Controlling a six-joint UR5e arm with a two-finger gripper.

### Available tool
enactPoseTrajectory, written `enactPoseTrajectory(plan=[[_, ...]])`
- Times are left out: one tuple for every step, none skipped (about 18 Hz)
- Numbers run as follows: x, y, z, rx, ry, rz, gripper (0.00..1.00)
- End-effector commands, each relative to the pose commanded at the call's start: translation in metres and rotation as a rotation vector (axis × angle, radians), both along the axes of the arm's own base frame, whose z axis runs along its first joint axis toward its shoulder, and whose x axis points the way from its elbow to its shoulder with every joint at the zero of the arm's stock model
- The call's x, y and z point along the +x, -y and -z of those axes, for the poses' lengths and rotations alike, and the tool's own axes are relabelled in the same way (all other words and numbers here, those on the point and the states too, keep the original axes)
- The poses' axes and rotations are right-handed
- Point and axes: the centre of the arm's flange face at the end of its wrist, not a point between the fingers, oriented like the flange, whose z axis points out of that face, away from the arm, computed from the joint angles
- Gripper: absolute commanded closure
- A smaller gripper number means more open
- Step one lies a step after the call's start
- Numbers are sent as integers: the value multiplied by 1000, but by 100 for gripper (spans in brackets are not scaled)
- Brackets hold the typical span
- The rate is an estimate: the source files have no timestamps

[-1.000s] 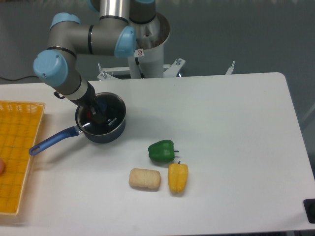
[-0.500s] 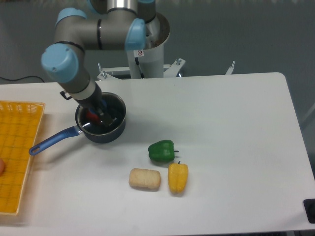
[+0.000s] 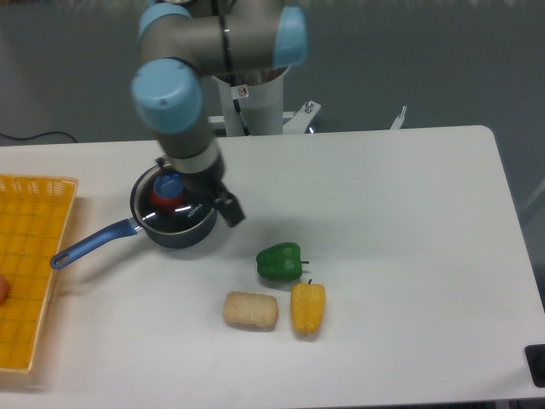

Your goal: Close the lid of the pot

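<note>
Pot: I see the pot [image 3: 174,223] on the tabletop [image 3: 392,221], left of centre, blue handle pointing toward the yellow basket [image 3: 30,264].
Lid: the lid [image 3: 170,194] sits on the pot's rim, blue knob up, something red showing through the glass.
Tool: the tool [image 3: 228,209] hangs just right of the pot; I cannot tell how far its fingers are parted, and I see nothing in it.
Others: green pepper [image 3: 280,262], yellow pepper [image 3: 307,308] and a bread-like block [image 3: 250,310] lie near the front.
</note>
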Motion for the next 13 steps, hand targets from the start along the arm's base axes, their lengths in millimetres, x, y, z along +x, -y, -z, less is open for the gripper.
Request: enactPoseTrajectory(plan=[[-14, 7, -4, 4, -3, 18, 0], [-27, 13, -9, 10, -10, 41, 0], [-39, 20, -13, 11, -14, 58, 0], [-52, 28, -14, 9, -16, 67, 0], [-65, 39, -15, 6, -16, 80, 0], [-80, 51, -13, -1, -10, 97, 0], [-94, 64, -12, -8, -5, 118, 0], [-108, 76, -8, -16, 4, 140, 0], [-117, 87, -5, -21, 10, 159, 0], [-126, 96, -3, -26, 13, 170, 0], [-133, 103, -2, -29, 17, 178, 0], [-138, 109, -2, -31, 18, 187, 0], [-144, 117, -2, -33, 19, 191, 0]])
